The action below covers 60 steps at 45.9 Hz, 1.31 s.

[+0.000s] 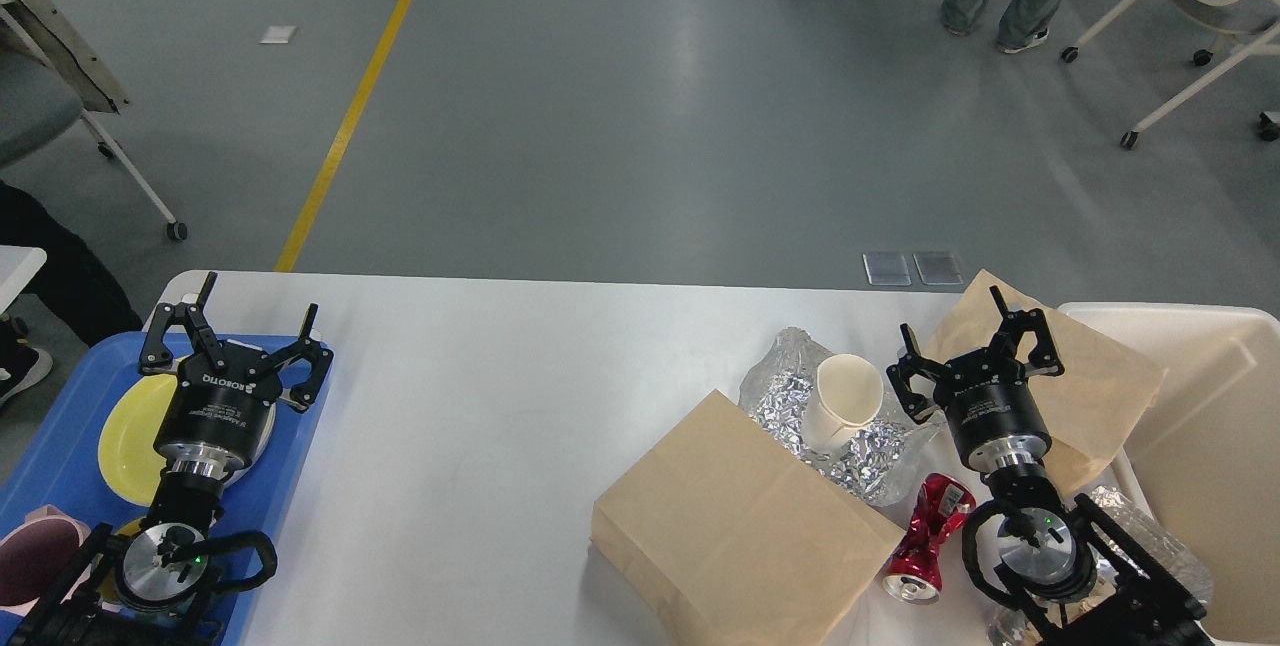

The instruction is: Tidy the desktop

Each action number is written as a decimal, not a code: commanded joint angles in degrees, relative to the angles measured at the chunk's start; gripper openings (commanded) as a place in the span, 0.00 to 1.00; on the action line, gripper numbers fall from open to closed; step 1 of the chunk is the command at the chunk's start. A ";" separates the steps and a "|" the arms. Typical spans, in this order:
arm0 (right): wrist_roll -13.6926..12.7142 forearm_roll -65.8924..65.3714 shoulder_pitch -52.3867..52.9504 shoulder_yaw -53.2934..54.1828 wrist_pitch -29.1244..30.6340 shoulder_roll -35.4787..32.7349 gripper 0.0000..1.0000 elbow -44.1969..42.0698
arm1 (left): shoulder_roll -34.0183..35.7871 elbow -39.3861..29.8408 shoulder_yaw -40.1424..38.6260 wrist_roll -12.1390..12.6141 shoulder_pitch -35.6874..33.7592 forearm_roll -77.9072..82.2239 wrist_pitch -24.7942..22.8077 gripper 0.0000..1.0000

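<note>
We hovering both claws over white bench [480, 396]: left claw [236, 326] wide, empty, above blue tray [290, 456]; right claw [975, 341] wide, empty, near paper cup [845, 401] on crumpled foil [790, 396]. Cup judging light, crushable; gripping rim gently. Crushed red can [925, 541] stiff.

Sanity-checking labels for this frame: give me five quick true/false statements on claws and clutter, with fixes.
1. Both claws are open. True: left claw and right claw each show spread fingers and hold nothing.
2. The paper cup stands upright. False: it lies tilted on crumpled foil.
3. The red can is crushed. True.
4. The yellow plate sits on the desktop. False: it is in the blue tray.
5. The right claw holds a paper bag. False: empty.
</note>
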 commanded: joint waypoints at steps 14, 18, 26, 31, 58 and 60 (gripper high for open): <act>-0.01 0.00 0.00 0.00 0.00 0.02 1.00 0.00 | -0.02 0.00 0.02 0.00 0.00 0.00 0.01 0.96; -0.01 0.00 0.00 0.00 0.00 0.02 1.00 0.00 | -0.02 0.00 0.02 0.00 0.00 0.00 0.01 0.96; -0.01 0.00 0.00 0.00 0.00 0.02 1.00 0.00 | -0.02 0.00 0.02 0.00 0.00 0.00 0.01 0.96; -0.01 0.00 0.00 0.00 0.00 0.02 1.00 0.00 | -0.02 0.00 0.02 0.00 0.00 0.00 0.01 0.96; 0.08 0.00 0.00 -0.17 0.00 0.02 1.00 0.00 | -0.02 0.00 0.02 0.00 0.00 0.00 0.01 0.96; 0.08 0.00 0.09 -0.17 0.00 0.02 1.00 0.00 | -0.02 0.00 0.02 0.00 0.00 0.00 0.01 0.96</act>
